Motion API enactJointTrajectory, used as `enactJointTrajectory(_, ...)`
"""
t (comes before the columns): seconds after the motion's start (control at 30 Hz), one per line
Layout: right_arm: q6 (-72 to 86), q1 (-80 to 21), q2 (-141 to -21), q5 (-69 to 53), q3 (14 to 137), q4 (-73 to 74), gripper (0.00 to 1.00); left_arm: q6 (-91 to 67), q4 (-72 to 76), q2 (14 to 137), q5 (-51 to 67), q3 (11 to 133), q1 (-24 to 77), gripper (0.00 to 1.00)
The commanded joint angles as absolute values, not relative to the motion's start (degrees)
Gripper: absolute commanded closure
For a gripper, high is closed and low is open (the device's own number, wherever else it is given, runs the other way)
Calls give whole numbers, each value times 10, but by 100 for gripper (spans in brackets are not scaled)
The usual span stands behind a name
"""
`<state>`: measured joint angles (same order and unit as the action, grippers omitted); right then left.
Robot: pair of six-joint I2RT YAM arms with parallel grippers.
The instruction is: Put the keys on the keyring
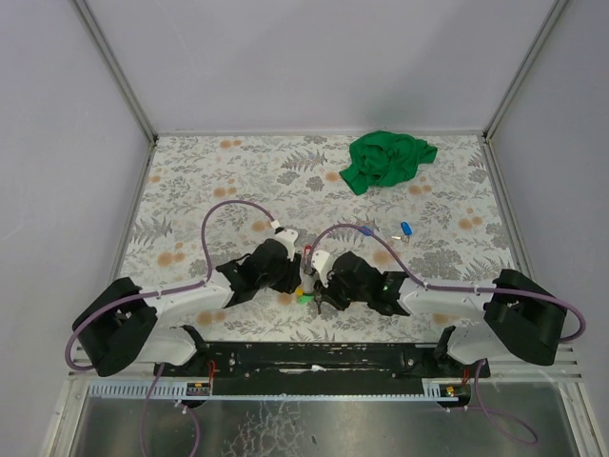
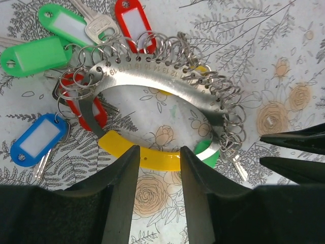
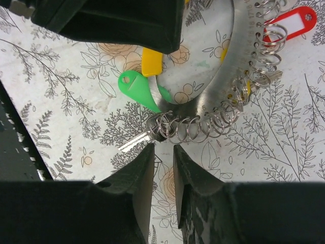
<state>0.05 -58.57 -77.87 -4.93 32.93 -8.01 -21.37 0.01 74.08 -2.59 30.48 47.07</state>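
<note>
On the top camera, my left gripper [image 1: 295, 273] and right gripper [image 1: 321, 288] meet nose to nose at the near middle of the table [image 1: 219, 181]. What lies under them is mostly hidden, and I can only guess at a speck of green and yellow there. A loose blue key [image 1: 406, 228] lies well apart at about two o'clock from them, and the green cloth [image 1: 385, 160] is bunched at one o'clock near the far edge. The cover is a flat leaf-and-rose print, and plain grey walls [image 1: 304, 57] close it in on three sides. On the left wrist camera, the keyring [image 2: 167, 84] is a flat metal crescent threaded with small split rings [image 2: 228, 109] and closed by a yellow arc [image 2: 157, 158] at six o'clock. The tagged keys [image 2: 35, 140] fan out from nine to twelve o'clock. My left fingers [image 2: 124, 193] stand well parted, straddling the yellow arc with nothing pinched between them. On the right wrist camera, the right fingers [image 3: 139, 188] are almost together, with a slim empty gap. A bare key blade [image 3: 134, 143] lies just off their tips at eleven o'clock, touching the coils. I judge the left's job is to steady the ring while the right takes that blade. I'd press the left down squarely on the arc, open the right a little, and come in low along the blade, well away from the coils. A thin key flat on a smooth cover will likely skate rather than lift.
</note>
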Motion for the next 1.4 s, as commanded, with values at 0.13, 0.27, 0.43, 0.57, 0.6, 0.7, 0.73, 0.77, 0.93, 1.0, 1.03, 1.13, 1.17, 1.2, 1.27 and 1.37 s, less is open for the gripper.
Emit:
enactJointTrajectory(0.13, -49, -632, -812, 50, 369, -63, 73, -228, 5, 777, -47, 313, 464, 63)
enactJointTrajectory(0.27, -58, -643, -830, 72, 375, -61, 72, -230, 1, 786, -46, 317, 464, 64)
enactJointTrajectory(0.43, -69, -654, -848, 103, 380, -66, 72, -229, -3, 794, -47, 320, 464, 65)
enactJointTrajectory(0.57, -76, -657, -852, 122, 377, -78, 72, -229, -5, 797, -47, 321, 464, 65)
enactJointTrajectory(0.6, -78, -657, -853, 123, 375, -82, 72, -229, -5, 798, -46, 321, 464, 65)
enactJointTrajectory(0.7, -81, -657, -855, 126, 373, -91, 72, -229, -5, 801, -41, 323, 464, 65)
enactJointTrajectory(0.73, -82, -657, -856, 124, 372, -94, 71, -227, -6, 803, -40, 323, 464, 65)
enactJointTrajectory(0.77, -83, -657, -857, 123, 373, -96, 71, -227, -6, 804, -38, 323, 464, 65)
enactJointTrajectory(0.93, -86, -657, -873, 111, 379, -91, 67, -227, -6, 806, -36, 323, 464, 66)
enactJointTrajectory(1.0, -87, -658, -878, 115, 381, -88, 66, -227, -6, 806, -35, 323, 464, 65)
enactJointTrajectory(1.03, -87, -658, -879, 120, 382, -87, 66, -226, -6, 805, -35, 323, 463, 65)
enactJointTrajectory(1.13, -86, -658, -877, 143, 381, -86, 68, -226, -8, 805, -35, 323, 463, 66)
enactJointTrajectory(1.17, -85, -658, -874, 146, 379, -87, 71, -225, -9, 805, -35, 323, 463, 65)
enactJointTrajectory(1.2, -84, -658, -869, 149, 376, -91, 74, -225, -9, 805, -36, 323, 463, 66)
enactJointTrajectory(1.27, -83, -658, -857, 150, 368, -100, 80, -226, -10, 805, -38, 323, 463, 66)
enactJointTrajectory(1.37, -79, -658, -836, 153, 356, -112, 88, -225, -11, 804, -40, 323, 463, 66)
